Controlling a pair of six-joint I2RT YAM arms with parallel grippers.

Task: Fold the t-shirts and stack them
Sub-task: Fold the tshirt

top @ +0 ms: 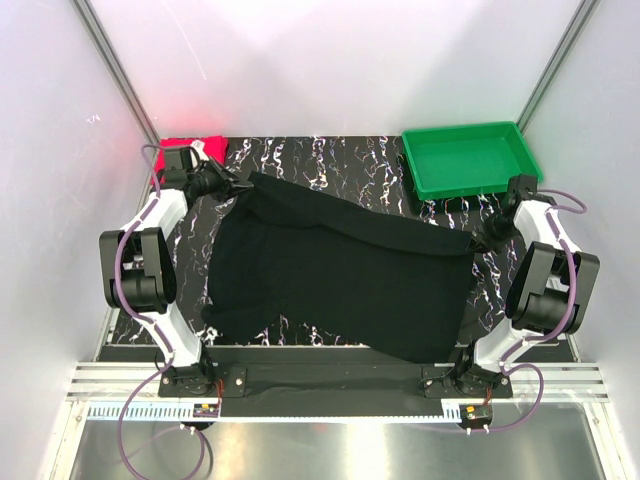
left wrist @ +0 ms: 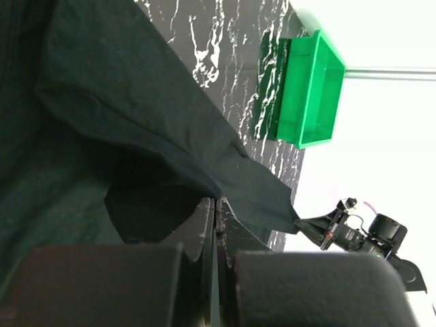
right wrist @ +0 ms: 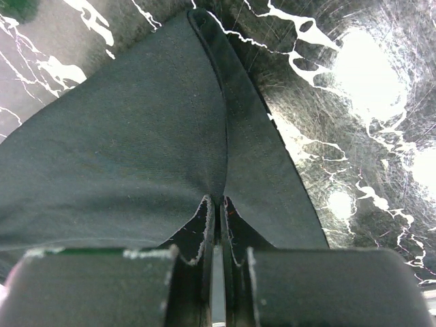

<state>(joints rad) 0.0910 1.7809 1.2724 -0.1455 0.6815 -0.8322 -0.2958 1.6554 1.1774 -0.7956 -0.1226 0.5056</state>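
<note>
Jaws: both pairs clamped on black t-shirt (top: 340,270) edge | risk: thin pinch slips, cloth lands skewed on desk (top: 330,160)

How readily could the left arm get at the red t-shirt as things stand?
Probably not yet. The red t-shirt lies close by at the far left, but the left fingers are shut on the black t-shirt and must release first.

A: Black t-shirt (top: 340,270)?
B: Was opened out in the middle, far edge pulled into a taut line from far left down to the right, pinched up at both ends, the rest draped toward the near side, wrinkled
A: Red t-shirt (top: 212,148)?
B: Sat folded in the far left corner, partly hidden
</note>
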